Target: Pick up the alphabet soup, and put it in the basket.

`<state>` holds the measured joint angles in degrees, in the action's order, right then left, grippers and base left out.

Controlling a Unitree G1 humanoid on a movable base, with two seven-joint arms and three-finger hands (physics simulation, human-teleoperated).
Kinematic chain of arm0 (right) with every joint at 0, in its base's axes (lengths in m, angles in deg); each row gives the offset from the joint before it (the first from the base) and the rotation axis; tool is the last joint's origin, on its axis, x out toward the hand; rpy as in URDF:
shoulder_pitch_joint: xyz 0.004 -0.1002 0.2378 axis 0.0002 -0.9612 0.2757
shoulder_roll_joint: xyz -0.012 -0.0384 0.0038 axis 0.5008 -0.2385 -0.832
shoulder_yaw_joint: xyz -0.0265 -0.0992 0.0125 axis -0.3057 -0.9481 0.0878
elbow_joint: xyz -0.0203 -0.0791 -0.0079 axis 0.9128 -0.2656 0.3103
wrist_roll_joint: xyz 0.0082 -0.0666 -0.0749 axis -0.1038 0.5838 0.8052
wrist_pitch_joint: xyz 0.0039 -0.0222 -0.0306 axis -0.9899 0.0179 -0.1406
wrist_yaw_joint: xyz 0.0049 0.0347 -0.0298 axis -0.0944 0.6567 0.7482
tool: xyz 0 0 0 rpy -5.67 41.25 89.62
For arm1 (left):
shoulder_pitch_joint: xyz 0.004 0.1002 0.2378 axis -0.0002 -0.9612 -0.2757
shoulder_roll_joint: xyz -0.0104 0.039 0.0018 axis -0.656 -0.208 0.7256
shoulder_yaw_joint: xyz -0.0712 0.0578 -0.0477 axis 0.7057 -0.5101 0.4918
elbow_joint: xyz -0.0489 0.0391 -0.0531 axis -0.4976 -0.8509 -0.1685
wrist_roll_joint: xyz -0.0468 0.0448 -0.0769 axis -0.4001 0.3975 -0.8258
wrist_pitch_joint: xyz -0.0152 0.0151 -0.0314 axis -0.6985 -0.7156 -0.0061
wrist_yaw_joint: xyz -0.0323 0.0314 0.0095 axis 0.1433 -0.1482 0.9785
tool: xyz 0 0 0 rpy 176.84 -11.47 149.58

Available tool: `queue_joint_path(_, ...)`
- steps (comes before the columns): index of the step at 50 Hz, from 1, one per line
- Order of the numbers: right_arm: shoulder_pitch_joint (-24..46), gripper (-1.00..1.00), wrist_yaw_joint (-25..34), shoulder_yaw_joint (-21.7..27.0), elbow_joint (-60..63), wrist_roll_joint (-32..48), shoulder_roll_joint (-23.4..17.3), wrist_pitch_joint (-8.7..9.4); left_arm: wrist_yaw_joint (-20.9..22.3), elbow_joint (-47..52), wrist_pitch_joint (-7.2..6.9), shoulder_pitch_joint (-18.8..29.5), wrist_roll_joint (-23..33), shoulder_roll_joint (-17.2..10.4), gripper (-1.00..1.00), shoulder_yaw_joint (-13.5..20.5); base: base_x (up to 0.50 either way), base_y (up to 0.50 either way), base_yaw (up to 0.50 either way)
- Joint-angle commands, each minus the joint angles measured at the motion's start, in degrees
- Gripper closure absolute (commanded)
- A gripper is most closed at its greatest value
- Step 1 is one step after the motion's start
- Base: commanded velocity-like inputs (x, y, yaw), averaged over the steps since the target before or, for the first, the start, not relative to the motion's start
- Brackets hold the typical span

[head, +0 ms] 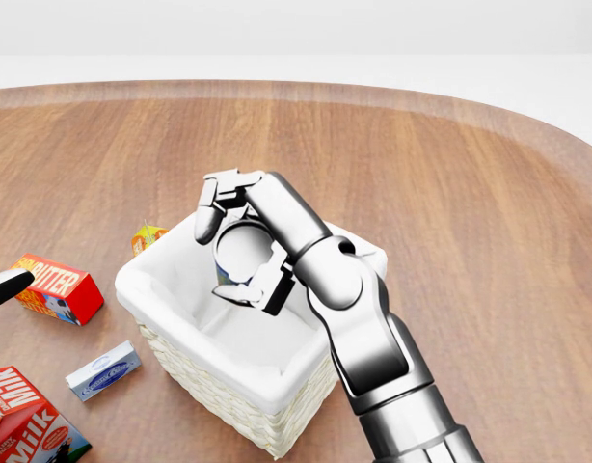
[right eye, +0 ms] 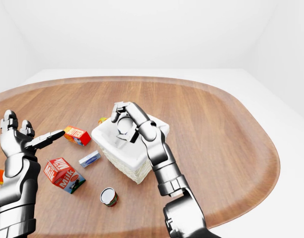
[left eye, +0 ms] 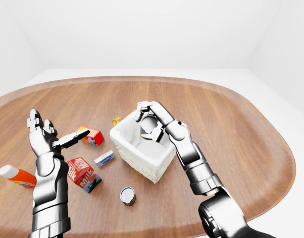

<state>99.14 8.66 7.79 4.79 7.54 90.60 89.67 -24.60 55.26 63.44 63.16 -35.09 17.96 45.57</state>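
Oval wood-grain table (left eye: pixel 231 114), white walls beyond. White woven basket (head: pixel 224 386), square, cloth-lined. Right robot hand (head: pixel 240 253) above basket opening, metallic fingers closed around cylindrical alphabet soup (head: pixel 240 249), grey end showing. Left robot hand (left eye: pixel 45 135) left of basket, fingers spread, empty. Milk carton (left eye: pixel 82 173) below-left of basket.

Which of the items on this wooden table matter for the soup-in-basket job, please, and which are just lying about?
Job: grey round alphabet soup can gripped in the right robot hand; white woven basket.

Lying about: red butter box; red milk carton; small blue-white box; second small can; orange bottle.
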Motion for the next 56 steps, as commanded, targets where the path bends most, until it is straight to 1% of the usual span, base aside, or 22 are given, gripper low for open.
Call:
queue_joint_path(1,-0.5,0.98,0.4,0.5,1.0,2.1,0.0,0.00,0.0,0.5,-0.32,-0.2,0.0,0.1,-1.00,0.1,0.00,0.00,0.00)
queue_joint_path(4,-0.5,0.90,0.4,0.6,1.0,2.1,-0.1,0.00,0.0,1.0,-0.66,-0.4,0.0,0.1,-1.00,0.1,0.00,0.00,0.00)
queue_joint_path(5,-0.5,0.80,0.4,0.7,0.9,2.1,-0.2,0.00,0.0,1.1,-0.73,-0.4,0.0,0.1,-1.00,0.1,0.00,0.00,0.00)
queue_joint_path(6,-0.2,0.58,-0.1,1.1,-0.1,1.9,-0.2,0.00,-0.1,1.1,-0.82,-0.3,0.0,0.1,-1.00,0.2,0.00,0.00,0.00)
queue_joint_path(7,0.0,0.45,-0.3,1.3,-0.7,1.6,-0.3,0.00,-0.1,1.2,-0.88,-0.4,0.0,0.1,-1.00,0.2,0.00,0.00,0.00)
queue_joint_path(8,0.1,0.24,-0.4,1.4,-1.0,1.5,-0.4,0.00,0.0,1.3,-0.88,-0.4,0.0,0.1,-1.00,0.2,0.00,0.00,0.00)
queue_joint_path(9,0.1,-0.25,-0.5,1.3,-1.1,1.4,-0.3,0.00,0.0,1.2,-0.85,-0.4,0.0,0.2,-1.00,0.2,0.00,0.00,0.00)
queue_joint_path(10,0.1,-0.55,-0.6,1.3,-1.3,1.4,-0.3,0.00,0.0,1.1,-0.82,-0.4,0.1,0.2,-1.00,0.2,0.00,0.00,0.00)
queue_joint_path(11,0.1,-0.98,-0.7,1.3,-1.3,1.3,-0.3,0.00,0.0,0.9,-0.72,-0.3,0.1,0.2,-1.00,0.2,0.00,0.00,0.00)
queue_joint_path(15,0.3,-1.00,-0.7,1.3,-0.7,1.2,-0.4,0.00,0.1,0.2,-0.19,0.0,0.2,0.1,-1.00,0.1,0.00,0.00,0.00)
queue_joint_path(24,-0.2,-1.00,-0.2,0.4,3.0,2.3,-0.2,0.00,0.0,1.2,-0.88,-0.4,0.0,0.1,-1.00,0.2,0.00,0.00,0.00)
queue_joint_path(28,-1.9,-1.00,2.6,-1.8,11.8,5.2,0.1,0.00,0.0,1.1,-0.86,-0.3,0.1,0.1,-1.00,0.2,0.00,0.00,0.00)
queue_joint_path(35,-3.0,-1.00,3.4,-1.9,17.5,8.1,1.0,0.00,0.1,0.3,-0.35,-0.1,0.1,0.1,-1.00,0.1,0.00,0.00,0.00)
queue_joint_path(38,-3.3,-1.00,2.8,-1.4,18.5,8.2,1.2,0.00,0.1,-0.1,-0.11,0.1,0.2,0.0,-1.00,0.0,0.00,0.00,0.00)
queue_joint_path(40,-3.6,-1.00,2.2,-1.3,19.8,8.2,1.2,0.00,0.1,0.6,-0.52,-0.1,0.1,0.0,-1.00,0.1,0.00,0.00,0.00)
queue_joint_path(43,-4.3,-1.00,1.4,-1.4,22.0,8.4,1.3,0.00,0.1,0.3,-0.41,0.0,0.1,0.0,-1.00,0.1,0.00,0.00,0.00)
queue_joint_path(46,-5.1,-1.00,0.6,-1.5,25.4,8.5,1.5,0.00,0.0,0.9,-0.78,-0.2,0.0,0.0,-1.00,0.1,0.00,0.00,0.00)
queue_joint_path(47,-5.6,-1.00,-0.1,-1.5,27.5,8.6,1.9,0.00,0.2,0.0,-0.19,0.1,0.2,0.0,-1.00,0.1,0.00,0.00,0.00)
queue_joint_path(50,-6.2,-1.00,-0.5,-1.5,29.8,8.2,1.8,0.00,0.3,-0.8,0.30,0.3,0.2,0.0,-1.00,0.0,0.00,0.00,0.00)
queue_joint_path(52,-6.7,-1.00,-1.3,-1.4,31.5,7.8,2.0,0.00,0.2,-0.5,0.15,0.2,0.1,0.0,-1.00,-0.1,0.00,0.00,0.00)
queue_joint_path(54,-7.2,-1.00,-2.3,-1.0,32.5,7.0,1.9,0.00,0.2,-0.9,0.45,0.4,0.2,0.0,-1.00,-0.1,0.00,0.00,0.00)
queue_joint_path(56,-7.4,-1.00,-3.5,-0.3,33.0,5.8,1.7,0.00,0.1,-0.4,0.12,0.2,0.1,0.0,-1.00,-0.1,0.00,0.00,0.00)
